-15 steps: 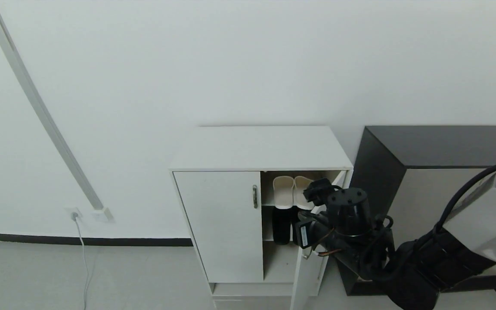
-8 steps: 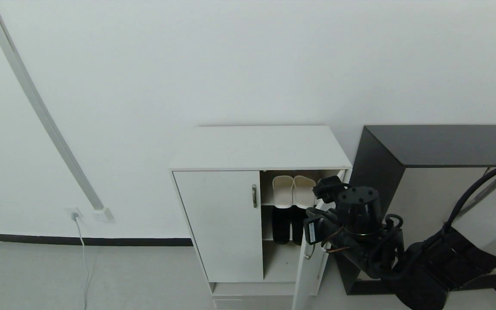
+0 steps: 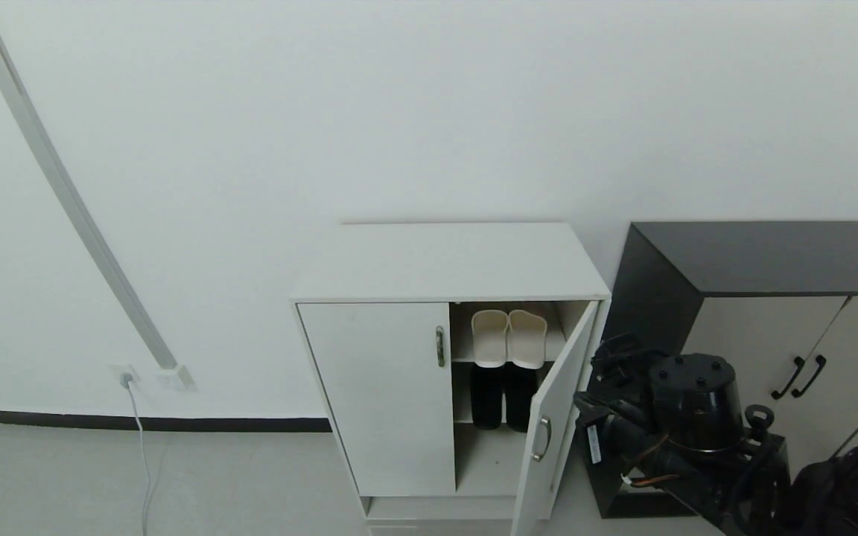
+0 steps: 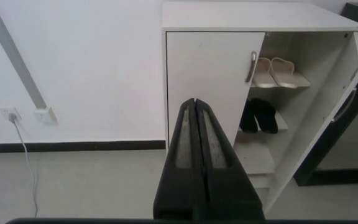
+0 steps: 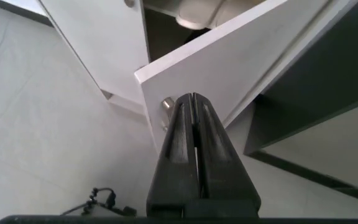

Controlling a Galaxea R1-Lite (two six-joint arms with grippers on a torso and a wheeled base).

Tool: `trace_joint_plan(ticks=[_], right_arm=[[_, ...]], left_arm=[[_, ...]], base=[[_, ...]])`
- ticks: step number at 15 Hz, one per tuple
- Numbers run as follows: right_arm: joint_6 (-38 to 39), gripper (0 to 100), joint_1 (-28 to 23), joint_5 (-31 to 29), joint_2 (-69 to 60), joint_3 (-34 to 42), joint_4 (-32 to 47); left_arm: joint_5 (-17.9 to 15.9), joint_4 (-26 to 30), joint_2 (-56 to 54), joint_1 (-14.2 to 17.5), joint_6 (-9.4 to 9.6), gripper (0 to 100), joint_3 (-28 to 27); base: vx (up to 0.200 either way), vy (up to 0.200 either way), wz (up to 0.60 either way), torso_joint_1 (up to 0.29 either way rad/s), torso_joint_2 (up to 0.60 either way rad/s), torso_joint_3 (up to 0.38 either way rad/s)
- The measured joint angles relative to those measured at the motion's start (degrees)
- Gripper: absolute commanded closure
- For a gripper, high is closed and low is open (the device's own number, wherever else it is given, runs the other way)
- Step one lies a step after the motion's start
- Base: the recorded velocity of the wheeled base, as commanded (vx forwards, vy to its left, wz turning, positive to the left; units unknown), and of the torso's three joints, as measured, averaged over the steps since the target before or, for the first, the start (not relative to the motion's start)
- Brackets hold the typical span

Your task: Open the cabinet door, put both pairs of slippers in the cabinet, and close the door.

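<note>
Nearly done: only the right door (image 3: pixel 561 383) stood open.
We saw white slippers (image 3: pixel 509 339) above black slippers (image 3: pixel 503 396) inside the cabinet (image 3: pixel 444 260); left gripper (image 4: pixel 195 103), right gripper (image 5: pixel 193 98) pressed together.

The right gripper (image 5: pixel 193 102) has its fingers pressed together, tips just beside the metal handle (image 5: pixel 166 106) of the open cabinet door (image 5: pixel 235 56). A pale slipper (image 5: pixel 199 12) sits inside, past the door's edge. A dark cabinet (image 5: pixel 316 81) stands alongside, on a light floor (image 5: pixel 48 155).

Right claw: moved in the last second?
Yes. The right claw withdrew rightward from the open white wooden cabinet, toward the black sideboard.
</note>
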Motion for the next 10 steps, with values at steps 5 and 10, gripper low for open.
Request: trace_joint_plan(ticks=[5,10], right_arm=[[0.2,100,0.0,1.6,-0.7,5.9,-3.6],[0.3,100,0.0,2.6,4.1,4.7,-9.1]], left_arm=[[0.0,0.0,0.0,0.0,0.0,100,0.0],[0.0,0.0,0.0,0.0,-0.06,100,0.0]], base=[[0.0,0.0,0.0,0.0,0.0,0.0],[0.0,0.0,0.0,0.0,0.0,0.0]])
